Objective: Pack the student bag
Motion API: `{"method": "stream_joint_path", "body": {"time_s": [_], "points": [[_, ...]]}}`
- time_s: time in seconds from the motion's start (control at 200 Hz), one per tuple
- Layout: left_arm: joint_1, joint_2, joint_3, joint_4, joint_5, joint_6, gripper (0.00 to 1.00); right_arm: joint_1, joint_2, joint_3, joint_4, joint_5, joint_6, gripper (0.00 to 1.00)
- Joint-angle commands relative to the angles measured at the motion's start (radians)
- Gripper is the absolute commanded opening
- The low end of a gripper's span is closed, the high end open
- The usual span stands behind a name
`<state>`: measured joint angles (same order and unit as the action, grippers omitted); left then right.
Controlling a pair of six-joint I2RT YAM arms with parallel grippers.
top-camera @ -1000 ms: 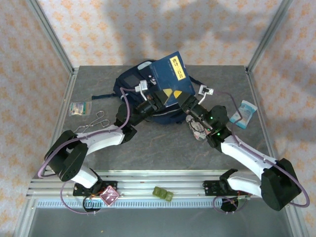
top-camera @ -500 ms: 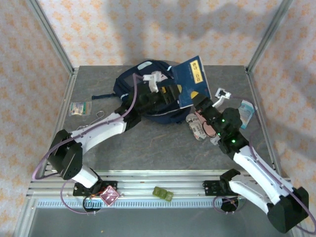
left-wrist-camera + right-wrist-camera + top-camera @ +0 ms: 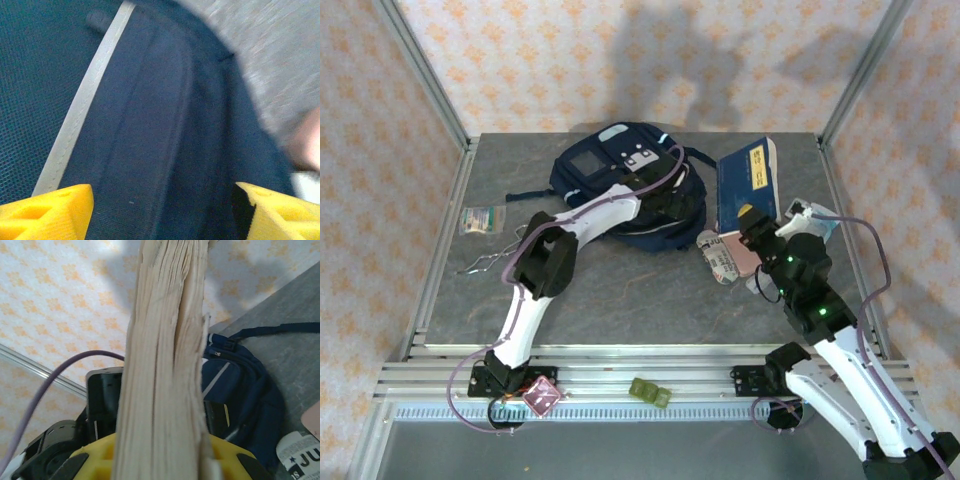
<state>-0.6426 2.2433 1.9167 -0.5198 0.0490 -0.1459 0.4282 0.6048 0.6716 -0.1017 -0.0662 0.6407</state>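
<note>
The student bag [image 3: 610, 175], navy with a white stripe [image 3: 80, 110], lies at the back middle of the table. My left gripper [image 3: 675, 208] reaches over its right side. In the left wrist view this gripper [image 3: 162, 212] is open, its yellow fingertips [image 3: 47, 210] wide apart just above the navy fabric with nothing between them. A navy book with a yellow label [image 3: 748, 183] stands upright to the right of the bag. My right gripper [image 3: 752, 220] is shut on its lower edge. The page edges [image 3: 165, 365] rise between the jaws of that gripper [image 3: 162, 457], with the bag [image 3: 245, 385] behind.
A white lettered pouch [image 3: 725, 257] and a separate pink item lie beside the right arm, with a light blue packet [image 3: 820, 222] farther right. A small packet [image 3: 480, 220] and metal scissors [image 3: 498, 257] lie on the left. Green blocks [image 3: 650, 392] sit on the front rail.
The left gripper opened, let go of the book and moved onto the bag. The right gripper shut on the book and carried it right, off the bag, standing it upright.
</note>
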Motion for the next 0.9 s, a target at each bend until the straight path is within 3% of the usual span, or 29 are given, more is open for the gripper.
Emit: {"method": "stream_joint_path", "body": {"time_s": [0.0,0.195,0.335,0.47,0.626,0.666,0.791,0.841,0.896], "points": [[-0.02,0.002,0.09,-0.109,-0.167,0.121,0.77,-0.005,-0.013,0.025,0.0,0.029,-0.035,0.0],[-0.051,0.061,0.08,-0.1,-0.341,0.182,0.75,-0.005,-0.004,0.017,0.023,0.019,-0.031,0.0],[-0.051,0.068,0.018,-0.029,-0.384,0.226,0.55,-0.005,0.02,0.005,0.05,-0.015,-0.012,0.0],[-0.051,0.088,-0.005,-0.003,-0.356,0.229,0.67,-0.005,0.035,0.001,0.063,-0.028,-0.006,0.0],[-0.051,0.103,-0.013,0.002,-0.343,0.224,0.67,-0.005,0.035,-0.001,0.057,-0.022,-0.003,0.0],[-0.051,0.102,-0.021,0.01,-0.353,0.228,0.6,-0.005,0.033,-0.004,0.058,-0.022,0.0,0.0],[-0.046,0.097,-0.023,0.023,-0.375,0.239,0.12,-0.004,0.029,-0.019,0.06,-0.024,0.011,0.0],[-0.042,0.088,-0.011,0.018,-0.375,0.239,0.0,-0.005,0.026,-0.023,0.059,-0.022,0.013,0.0],[-0.041,0.068,0.009,0.008,-0.38,0.236,0.0,-0.005,0.024,-0.027,0.055,-0.016,0.016,0.0]]}}
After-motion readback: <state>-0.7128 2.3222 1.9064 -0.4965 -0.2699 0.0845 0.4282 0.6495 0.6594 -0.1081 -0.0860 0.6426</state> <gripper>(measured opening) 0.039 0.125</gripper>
